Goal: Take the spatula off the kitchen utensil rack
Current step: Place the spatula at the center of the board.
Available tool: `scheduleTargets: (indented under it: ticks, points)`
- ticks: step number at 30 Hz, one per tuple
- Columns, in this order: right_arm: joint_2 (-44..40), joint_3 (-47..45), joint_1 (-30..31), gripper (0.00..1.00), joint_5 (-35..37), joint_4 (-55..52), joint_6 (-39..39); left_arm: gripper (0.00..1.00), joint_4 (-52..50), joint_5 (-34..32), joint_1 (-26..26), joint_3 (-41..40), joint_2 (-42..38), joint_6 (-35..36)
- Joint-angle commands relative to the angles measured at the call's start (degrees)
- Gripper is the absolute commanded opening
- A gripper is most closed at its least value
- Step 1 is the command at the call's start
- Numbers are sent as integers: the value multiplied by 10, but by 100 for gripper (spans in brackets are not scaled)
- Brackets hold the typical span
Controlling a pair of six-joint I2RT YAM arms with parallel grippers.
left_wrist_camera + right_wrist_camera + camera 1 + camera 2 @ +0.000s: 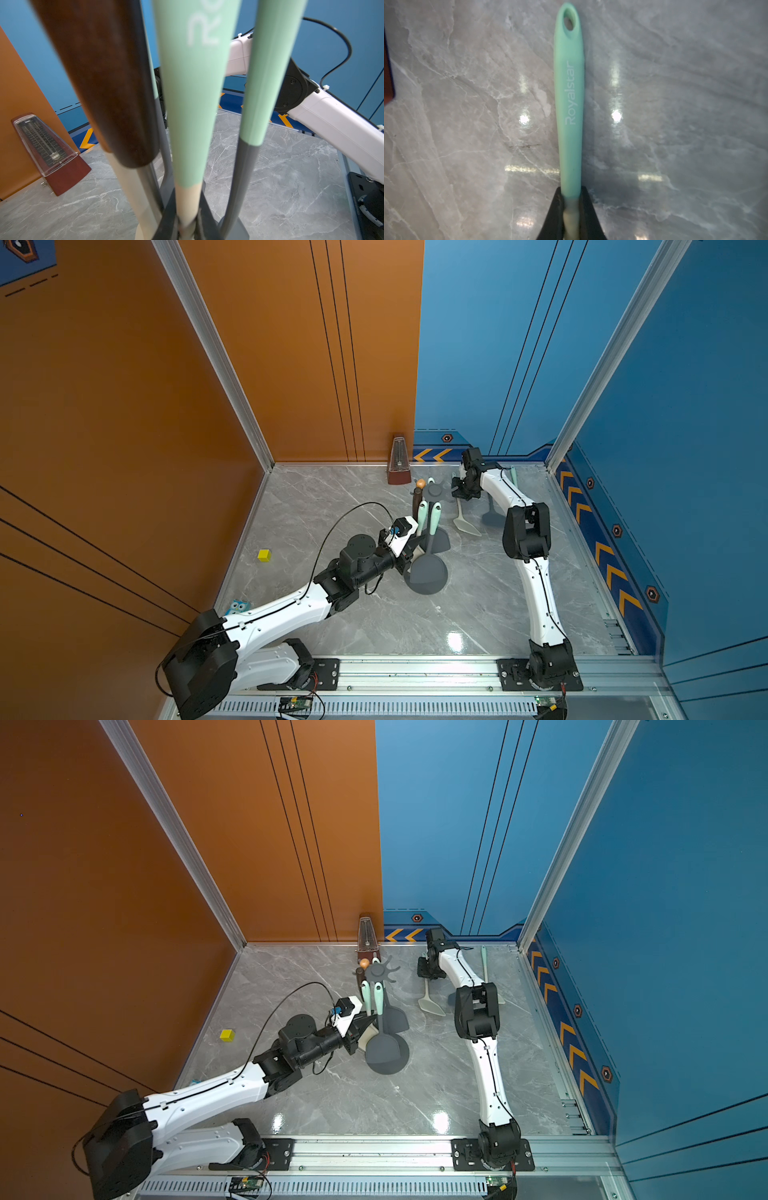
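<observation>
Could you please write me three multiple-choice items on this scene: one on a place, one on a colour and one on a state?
1. Where is the yellow cube?
A. on the table, apart from the rack
B. hanging on the rack
C. on the rack's base

2. What colour is the handle of the spatula in the right end effector?
A. red
B. mint green
C. black

3. How is the left end effector?
A. open, away from the rack
B. shut on nothing
C. shut on the cream neck of a utensil at the rack

Answers:
1 A, since both top views show the cube alone on the marble.
2 B, since the right wrist view shows a mint handle.
3 C, since the left wrist view shows it clamping the neck.
</observation>
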Motion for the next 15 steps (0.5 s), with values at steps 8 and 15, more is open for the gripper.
scheduleTargets:
  ticks: [8, 15]
  points:
    - [48, 84, -37, 0, -5, -61, 0, 12, -18, -14, 2, -8, 3, -11]
    - [57, 103, -47, 0, -12, -65, -6, 13, -17, -13, 2, -4, 9, -14]
